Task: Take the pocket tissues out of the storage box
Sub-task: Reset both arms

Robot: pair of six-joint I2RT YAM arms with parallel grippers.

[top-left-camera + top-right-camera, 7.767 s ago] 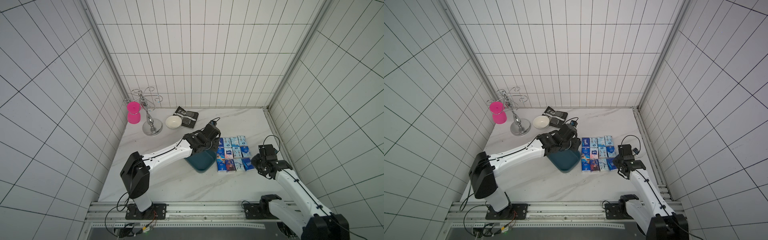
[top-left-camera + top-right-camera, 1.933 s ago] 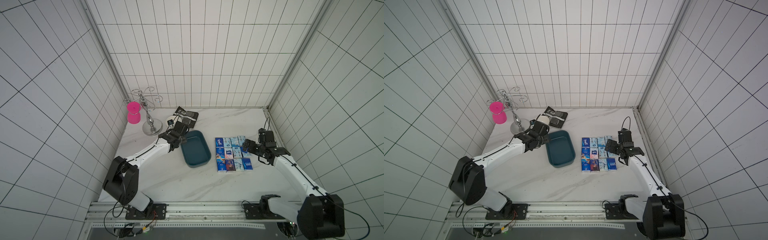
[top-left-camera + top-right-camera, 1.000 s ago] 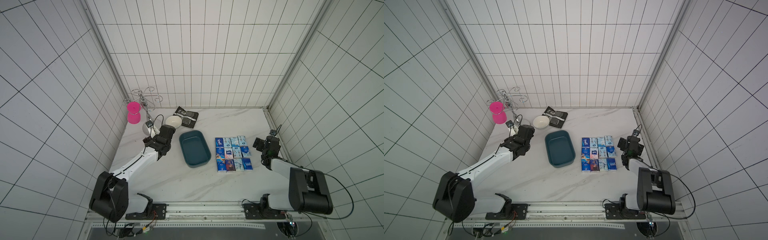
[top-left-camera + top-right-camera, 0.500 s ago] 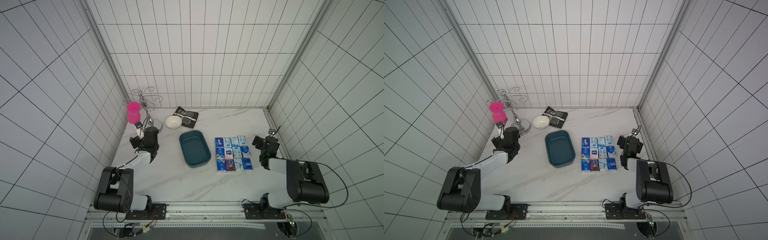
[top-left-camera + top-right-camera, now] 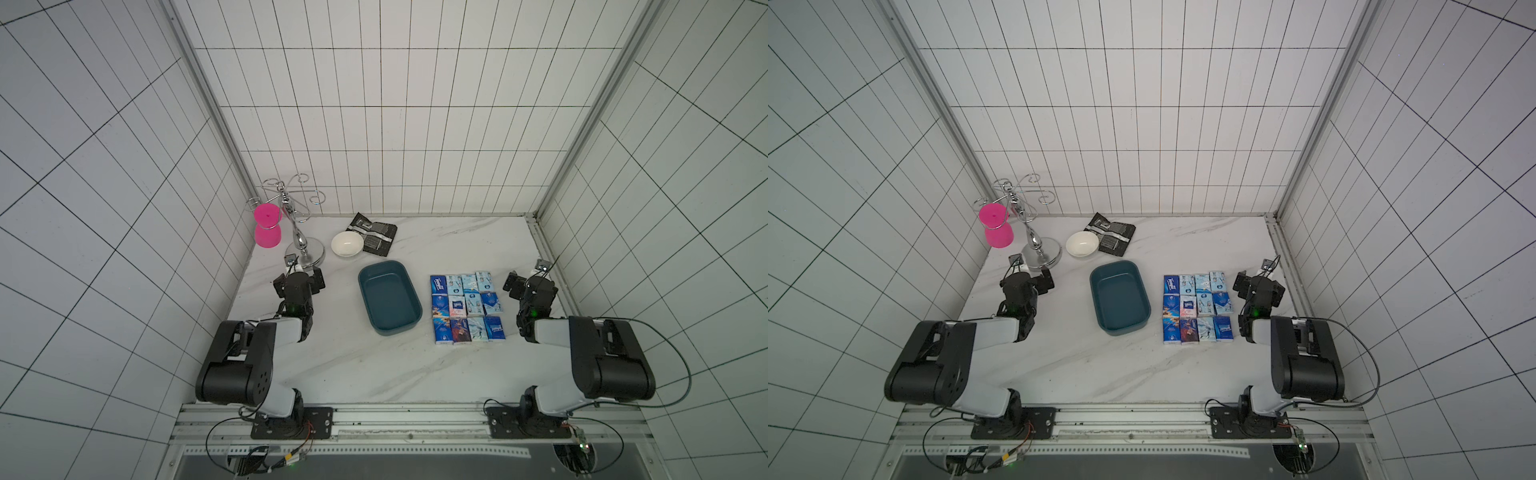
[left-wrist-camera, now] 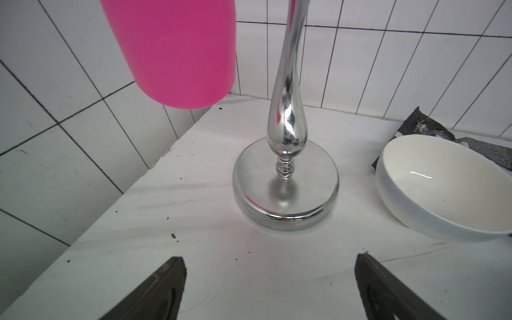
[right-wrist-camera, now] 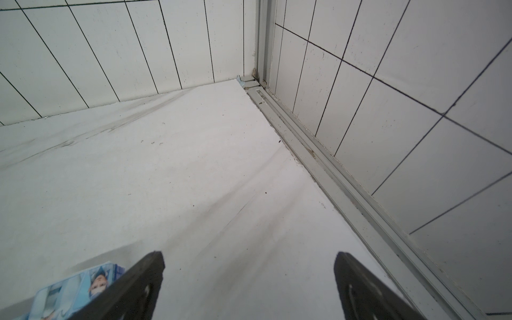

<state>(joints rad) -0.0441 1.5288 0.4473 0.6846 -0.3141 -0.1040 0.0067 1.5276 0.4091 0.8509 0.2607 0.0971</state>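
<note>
The box [image 5: 388,297] sits mid-table, open side up, and in both top views nothing lies in it [image 5: 1119,297]. The tissues [image 5: 465,307] are all out on the table [image 5: 374,365]. Twelve packets lie flat in three rows of four just right of the box, with a strip of bare marble between them and it. Their colours are dark blue, light blue and white.

The left gripper [image 5: 297,279] is low over the table, left of the box and well apart from it. Its jaws stand wide apart with nothing between them. In the left wrist view [image 6: 268,263] it faces the chrome stand [image 6: 286,177], whose base is just ahead. A pink cup [image 6: 177,50] hangs on the stand, and the white bowl [image 6: 443,188] is beside it, in front of a black pouch [image 5: 376,235].

The right gripper [image 5: 530,282] is just right of the far row of tissues, near the right wall. Its jaws are also wide apart and hold nothing. The right wrist view [image 7: 249,257] shows bare table between the fingers and one light blue packet [image 7: 74,288] beside a finger.
</note>
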